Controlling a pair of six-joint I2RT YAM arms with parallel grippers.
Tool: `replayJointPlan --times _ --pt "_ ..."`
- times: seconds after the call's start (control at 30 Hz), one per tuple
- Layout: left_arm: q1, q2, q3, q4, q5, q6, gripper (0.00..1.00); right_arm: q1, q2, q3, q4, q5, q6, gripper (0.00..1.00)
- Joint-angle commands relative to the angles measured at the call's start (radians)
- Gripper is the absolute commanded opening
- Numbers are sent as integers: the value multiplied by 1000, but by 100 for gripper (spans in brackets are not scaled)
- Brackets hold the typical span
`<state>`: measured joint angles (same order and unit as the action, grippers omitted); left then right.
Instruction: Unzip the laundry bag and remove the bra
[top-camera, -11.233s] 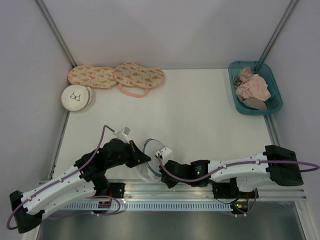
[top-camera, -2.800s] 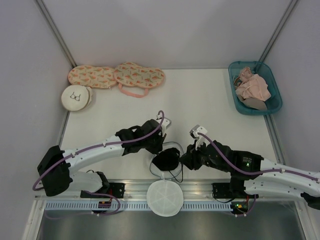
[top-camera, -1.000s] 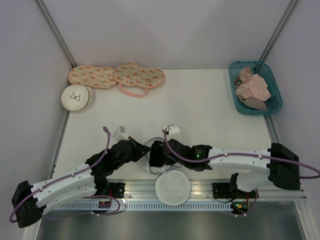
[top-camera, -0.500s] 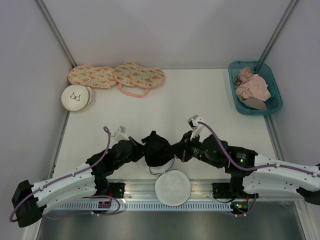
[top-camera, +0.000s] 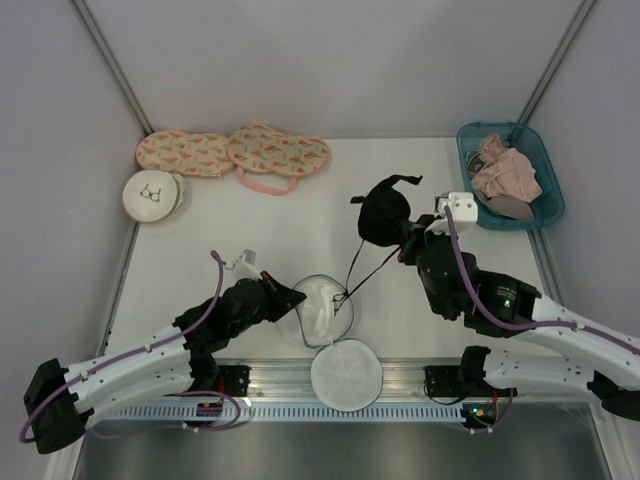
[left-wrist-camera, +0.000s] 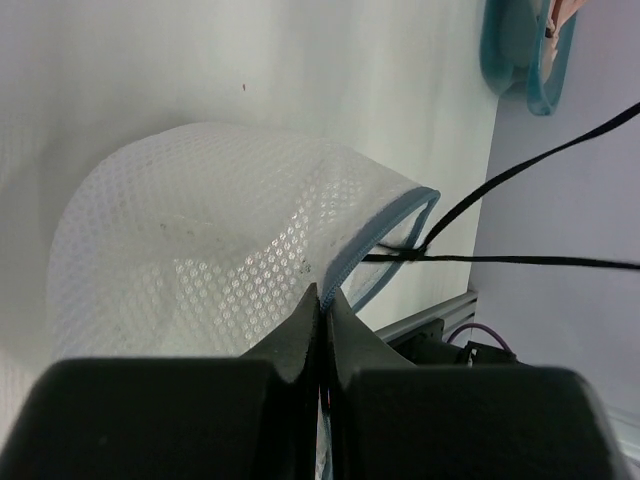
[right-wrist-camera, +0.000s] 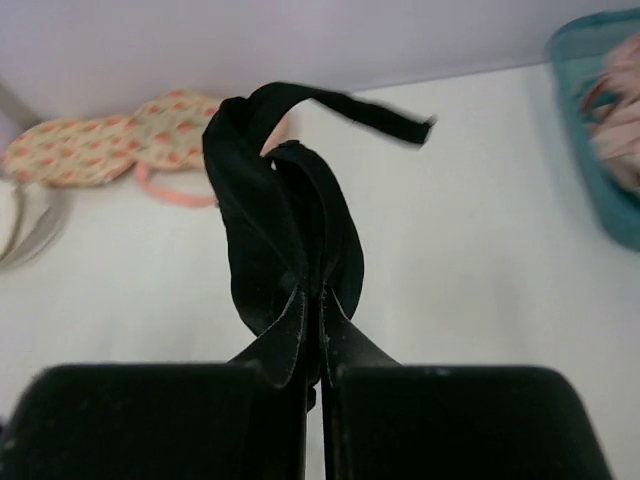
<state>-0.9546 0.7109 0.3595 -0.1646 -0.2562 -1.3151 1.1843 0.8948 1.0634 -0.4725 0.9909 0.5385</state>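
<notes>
While the left gripper (left-wrist-camera: 320, 298) pinches the laundry bag (left-wrist-camera: 200, 230) to anchor it, the right gripper (right-wrist-camera: 320, 295) holds the black bra (right-wrist-camera: 270, 240) clamped, raised beyond it. One strap (top-camera: 357, 268) reaches back to the bag's rim.

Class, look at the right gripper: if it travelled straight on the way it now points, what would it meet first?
Beyond the black bra it grips, the right gripper faces bare table, then probably the right end of the pink patterned case or the back wall; depth is unclear.
</notes>
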Motion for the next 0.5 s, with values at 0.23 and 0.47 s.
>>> replayJointPlan --times 0.23,0.47 --pt "4 -21 12 20 34 54 2 -236 -25 242 241 193 -429 0" --pt "5 -47 -1 2 75 43 2 -395 85 357 351 161 -586 1"
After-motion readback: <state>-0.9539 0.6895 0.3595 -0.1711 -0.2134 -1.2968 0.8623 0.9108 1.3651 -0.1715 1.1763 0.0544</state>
